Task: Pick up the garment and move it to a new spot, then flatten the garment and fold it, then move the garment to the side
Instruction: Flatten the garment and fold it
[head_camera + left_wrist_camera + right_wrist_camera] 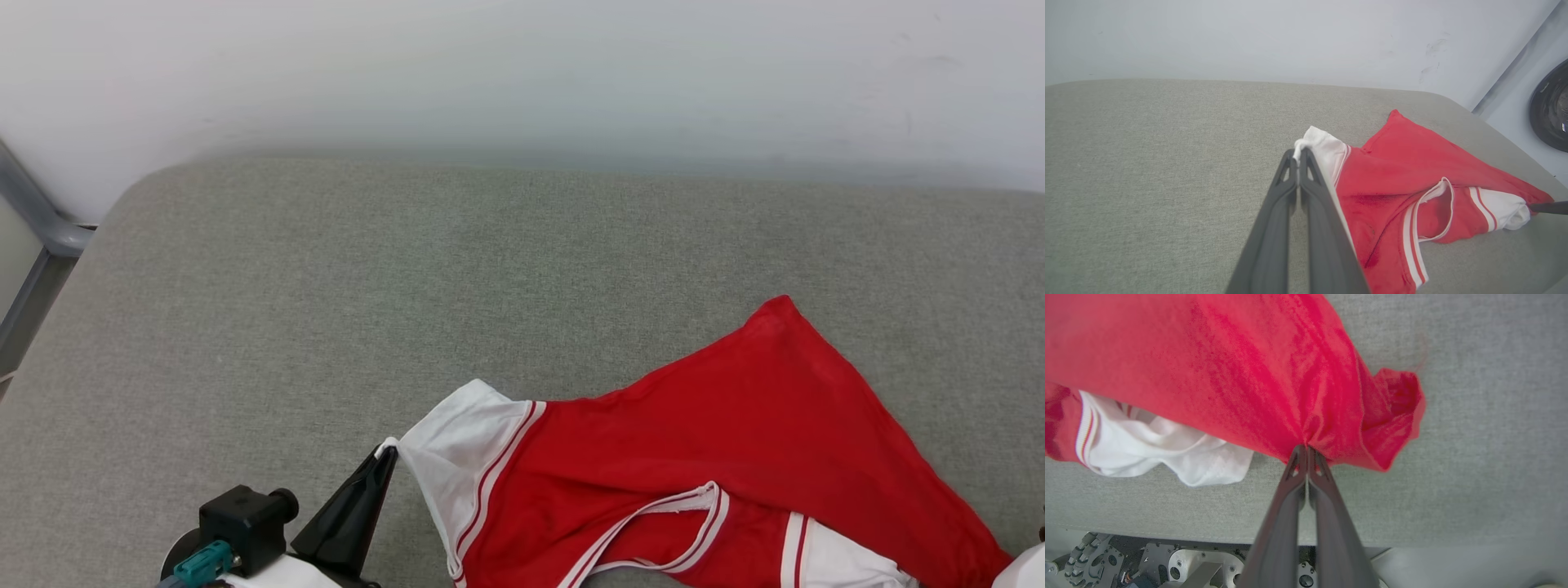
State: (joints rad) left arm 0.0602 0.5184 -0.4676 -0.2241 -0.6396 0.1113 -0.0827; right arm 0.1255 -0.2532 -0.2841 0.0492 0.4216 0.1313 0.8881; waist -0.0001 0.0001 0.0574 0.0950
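**Flattening step under way**

Head view: the left gripper [385, 454] is clamping the white sleeve [461, 433] of the red jersey [735, 408], which is lying on the grey surface [326, 286].

Left wrist view: its jaws are pressing together on the sleeve edge.

Right wrist view: the right gripper [1306, 450] is pinching bunched red fabric.

The next move likely calls for pulling the two ends apart evenly.

Head view: garment [718, 425] low part cut off by bottom edge. Right wrist view: its top and left side cut off. Pinched cloth hidden inside left pincer [1299, 155] and right pincer [1306, 451]. Pale lump [1024, 572] in corner, cut off, cannot tell what. Dark round thing [1551, 107] cut off at side. Metal parts [1126, 563] past worktop [1474, 477] edge blurry.
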